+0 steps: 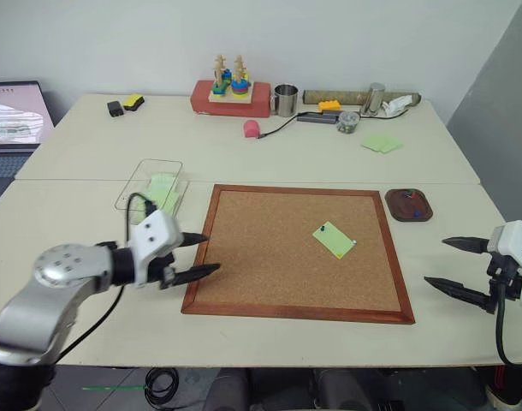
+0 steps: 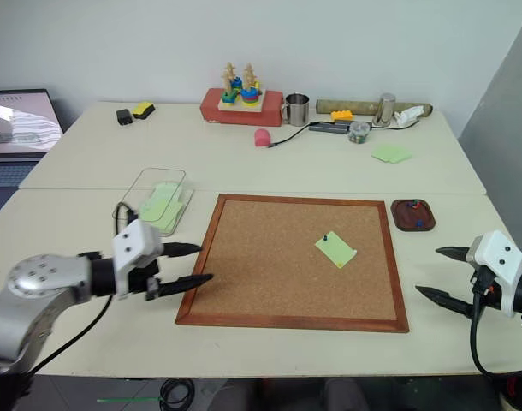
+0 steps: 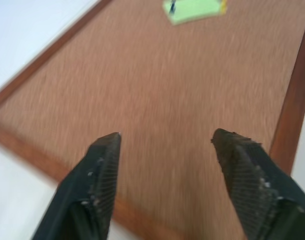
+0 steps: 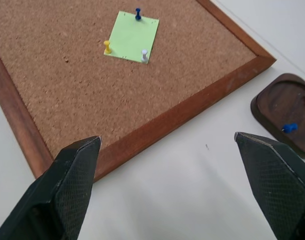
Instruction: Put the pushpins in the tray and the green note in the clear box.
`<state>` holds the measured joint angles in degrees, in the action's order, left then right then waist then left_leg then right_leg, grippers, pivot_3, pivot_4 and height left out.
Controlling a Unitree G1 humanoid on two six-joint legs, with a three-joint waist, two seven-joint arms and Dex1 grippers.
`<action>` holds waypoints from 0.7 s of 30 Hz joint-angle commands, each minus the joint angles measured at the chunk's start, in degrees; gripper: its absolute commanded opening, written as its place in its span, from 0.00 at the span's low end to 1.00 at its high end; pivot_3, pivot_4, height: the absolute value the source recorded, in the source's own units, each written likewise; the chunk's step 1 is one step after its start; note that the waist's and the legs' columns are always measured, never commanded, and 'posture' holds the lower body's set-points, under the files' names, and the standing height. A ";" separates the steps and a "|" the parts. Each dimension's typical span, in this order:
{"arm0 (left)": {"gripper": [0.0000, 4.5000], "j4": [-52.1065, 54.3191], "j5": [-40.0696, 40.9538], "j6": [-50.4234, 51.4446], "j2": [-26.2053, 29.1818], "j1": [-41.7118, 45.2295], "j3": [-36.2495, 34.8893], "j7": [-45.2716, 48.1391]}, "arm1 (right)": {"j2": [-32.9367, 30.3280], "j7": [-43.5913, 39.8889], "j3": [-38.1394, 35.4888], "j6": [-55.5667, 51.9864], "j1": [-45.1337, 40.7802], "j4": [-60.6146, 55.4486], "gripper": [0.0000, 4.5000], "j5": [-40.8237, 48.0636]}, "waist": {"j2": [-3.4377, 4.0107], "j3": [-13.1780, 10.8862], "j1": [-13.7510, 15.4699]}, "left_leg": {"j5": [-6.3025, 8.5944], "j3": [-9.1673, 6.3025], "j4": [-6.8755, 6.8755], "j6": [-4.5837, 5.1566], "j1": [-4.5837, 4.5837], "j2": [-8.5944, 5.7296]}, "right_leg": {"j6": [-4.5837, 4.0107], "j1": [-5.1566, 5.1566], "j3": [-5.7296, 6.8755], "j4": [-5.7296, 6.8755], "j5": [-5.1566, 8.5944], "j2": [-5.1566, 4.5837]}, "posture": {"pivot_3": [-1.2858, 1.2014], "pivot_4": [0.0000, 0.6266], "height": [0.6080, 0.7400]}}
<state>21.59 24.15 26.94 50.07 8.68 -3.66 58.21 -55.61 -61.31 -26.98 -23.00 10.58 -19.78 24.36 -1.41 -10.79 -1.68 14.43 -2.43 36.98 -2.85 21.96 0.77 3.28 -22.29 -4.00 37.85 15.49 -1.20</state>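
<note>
Tools (image 1: 195,257) open — note (image 1: 334,240) pinned.

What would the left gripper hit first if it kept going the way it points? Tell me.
Most likely the cork board: the left gripper, jaws apart, angles down over the board's near-left edge, so it would meet bare cork well short of the green note. Depth is hard to judge.

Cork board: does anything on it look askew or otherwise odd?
The green note sits at an angle to the cork board frame rather than square with it. Three pushpins hold it, a blue one, a yellow one and a white one. Its fourth corner has no pin. Nothing looks spilled or damaged.
</note>
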 commanded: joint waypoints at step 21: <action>0.01 -26.08 -11.38 -14.83 -24.59 12.59 17.38 -3.59 | 14.15 15.92 27.82 -11.68 -30.88 2.79 1.00 -3.46 | -0.02 0.01 -0.15 | -0.01 -0.22 0.03 0.00 0.06 -0.04 | -0.24 -0.04 0.10 0.08 -0.21 0.02 | 0.52 0.24 1.00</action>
<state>-4.28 13.39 14.07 26.00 21.36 13.57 54.52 -42.46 -46.66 -1.27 -33.76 -17.69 -17.82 22.20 -1.43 -10.78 -1.83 14.42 -2.65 37.01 -2.85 22.01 0.73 3.03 -22.32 -3.90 37.93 15.28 -1.19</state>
